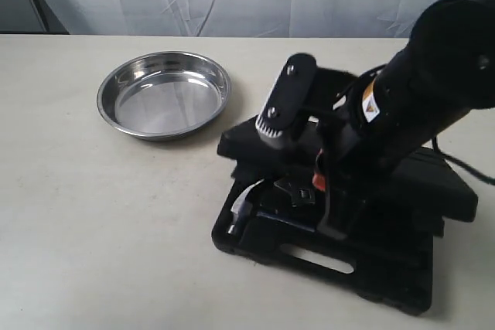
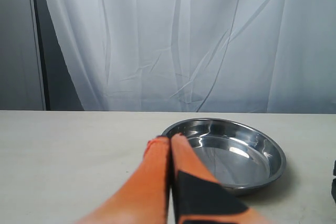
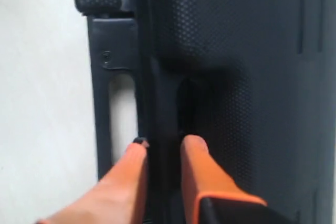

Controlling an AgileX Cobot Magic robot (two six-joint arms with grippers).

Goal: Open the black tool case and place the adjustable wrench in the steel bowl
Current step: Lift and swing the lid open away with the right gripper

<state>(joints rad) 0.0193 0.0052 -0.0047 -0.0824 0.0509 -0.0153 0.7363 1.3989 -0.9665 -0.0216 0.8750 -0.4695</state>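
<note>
tool case (image 1: 387,276) ajar (hammer (image 1: 246,200) inside), steel bowl (image 1: 116,75) — apart

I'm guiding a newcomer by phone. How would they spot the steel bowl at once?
Start at the pale table and find the big black tool case. To its left in the exterior view, apart from it, sits the steel bowl: the only round, shiny thing there.

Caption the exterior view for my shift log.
Right arm works at the black tool case, hammer head exposed; empty steel bowl sits alongside on the table.
</note>
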